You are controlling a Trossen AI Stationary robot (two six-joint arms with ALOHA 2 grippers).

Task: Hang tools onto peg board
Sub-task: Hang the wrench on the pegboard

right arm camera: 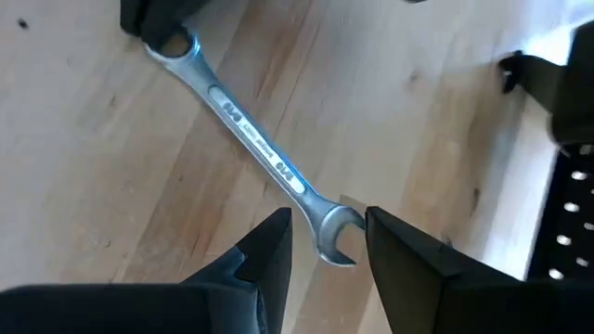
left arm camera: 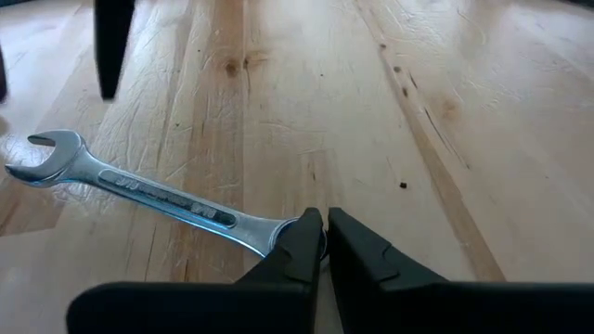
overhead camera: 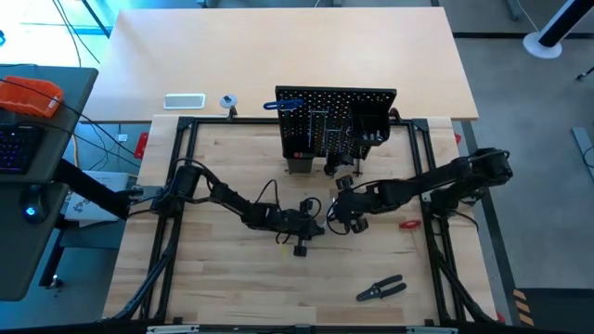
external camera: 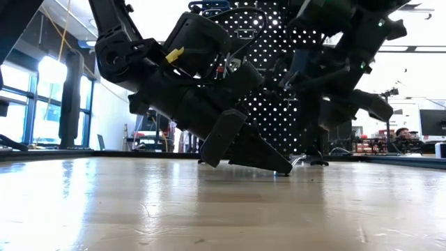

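Note:
A silver open-ended wrench (left arm camera: 148, 193) lies flat on the wooden table (left arm camera: 371, 111) in front of the upright black peg board (overhead camera: 336, 121). My left gripper (left arm camera: 325, 232) is shut on one end of it; it shows in the high view (overhead camera: 314, 225) at the table's middle. My right gripper (right arm camera: 327, 232) is open just above the wrench's other end, its two fingers standing on either side of the open-jaw head (right arm camera: 336, 237) without touching it; it also shows in the high view (overhead camera: 338, 211). A blue-handled key (overhead camera: 278, 105) hangs at the board's top left. My left gripper pinches the wrench's near end (left arm camera: 278, 230) between its two fingertips. The fingers come in low and slanting, across the wrench's length. The wrench lies on the table; its far open-jaw head (left arm camera: 42, 153) points away from the fingers.
Black-handled pliers (overhead camera: 380, 289) lie near the table's front right. A small red-handled tool (overhead camera: 408, 223) lies to the right of my right gripper. A white tray (overhead camera: 184, 100) and a tape roll (overhead camera: 228, 100) sit on the far table, left of the board.

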